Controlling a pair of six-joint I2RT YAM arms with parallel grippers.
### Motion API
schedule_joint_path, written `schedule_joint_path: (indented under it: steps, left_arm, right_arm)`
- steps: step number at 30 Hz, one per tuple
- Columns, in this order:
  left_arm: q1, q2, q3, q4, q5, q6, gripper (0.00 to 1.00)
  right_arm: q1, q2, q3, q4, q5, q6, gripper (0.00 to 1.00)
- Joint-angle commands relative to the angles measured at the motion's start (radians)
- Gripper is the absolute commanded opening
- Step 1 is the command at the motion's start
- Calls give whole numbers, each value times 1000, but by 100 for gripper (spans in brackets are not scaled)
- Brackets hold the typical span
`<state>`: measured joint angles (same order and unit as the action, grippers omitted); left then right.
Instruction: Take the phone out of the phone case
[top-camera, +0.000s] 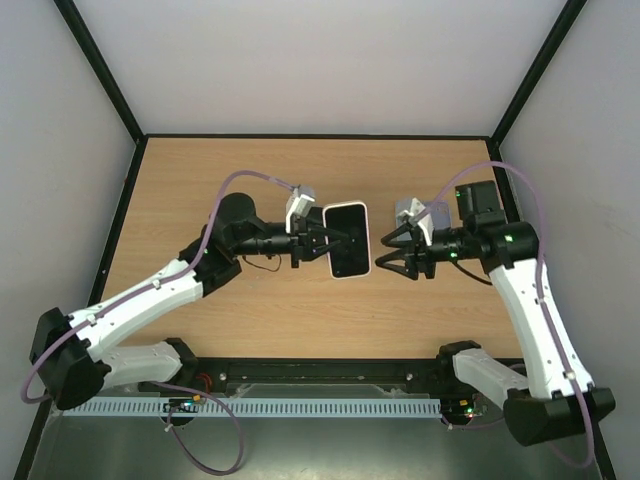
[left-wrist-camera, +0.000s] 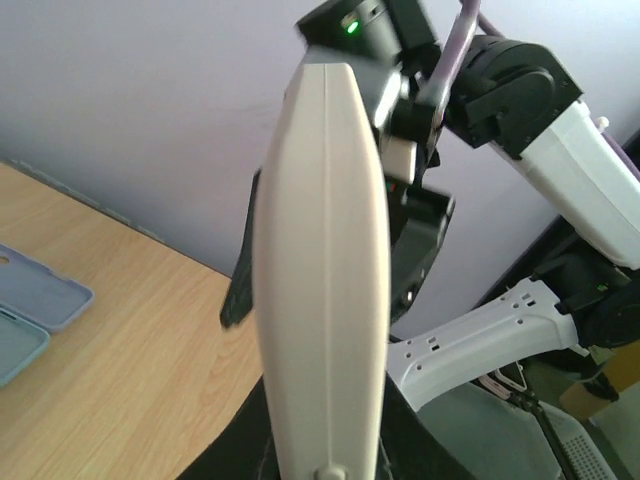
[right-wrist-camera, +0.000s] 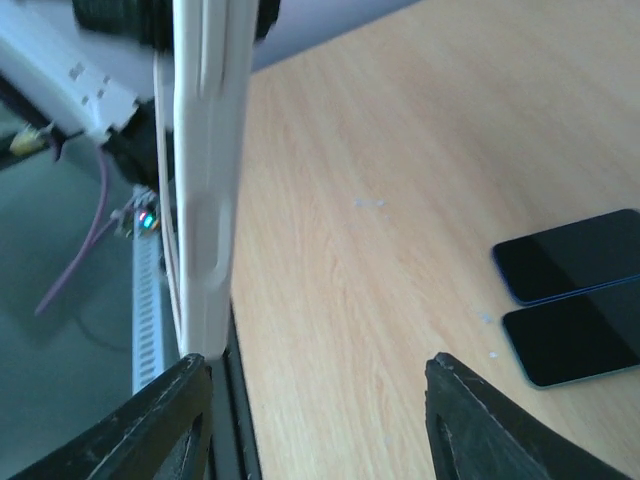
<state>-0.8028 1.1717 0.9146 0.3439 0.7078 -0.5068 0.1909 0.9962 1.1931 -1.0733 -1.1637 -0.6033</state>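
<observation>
**A:** Entry one, left gripper (top-camera: 318, 243)?

**B:** Closed on the near long edge of the phone case (top-camera: 347, 207). The case is white and is held clear of the table (top-camera: 250, 180). The phone (top-camera: 348, 245), dark glass facing up, sits in the case and is not yet out.

**A:** Entry two, right gripper (top-camera: 393, 262)?

**B:** Jaws spread, nothing between them. It stands just off the case's opposite long edge, facing the left gripper, and appears not to touch it. In its own camera the case edge rises ahead of it, just outside one finger (right-wrist-camera: 160, 425). The other finger (right-wrist-camera: 480, 420) is over bare wood.

**A:** Other stock?

**B:** Two dark phones (right-wrist-camera: 570, 262) lie flat side by side ahead of the right gripper. Pale blue cases (left-wrist-camera: 45, 292) lie flat, off to one side of the left gripper.

**A:** Step in hand?

**B:** By judgement, the case is secured on one side and the extraction has not begun.

**A:** Next move?

**B:** Probably the right gripper shifts sideways until the free edge lies between its fingers. It then takes the rim and peels it back, while the left grip holds firm. The right gripper must catch the case lip alone, not the glass.
</observation>
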Motion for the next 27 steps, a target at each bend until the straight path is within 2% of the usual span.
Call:
schedule_joint_path:
  steps: [1,4,8,14,19,27]
  left_arm:
    - [66,-27,73,8,74,12,3]
    - [113,1,89,20,113,4,3]
    - [153,39,90,99,195,-48,3]
    - [157,42,66,157,290,-71,3]
    - [157,12,4,270,302,-141,3]
    - [156,-13,-42,339,303,-185,3]
  right_arm:
    - [105,110,50,-215,108,-275,58]
    - [194,137,44,-215,139,-329,59]
    - [217,137,49,-175,81,-355,59]
    - [219,134,37,-48,19,-227,55]
    - [218,113,-3,92,-31,-76,51]
    - [219,73,15,97,-104,-29,45]
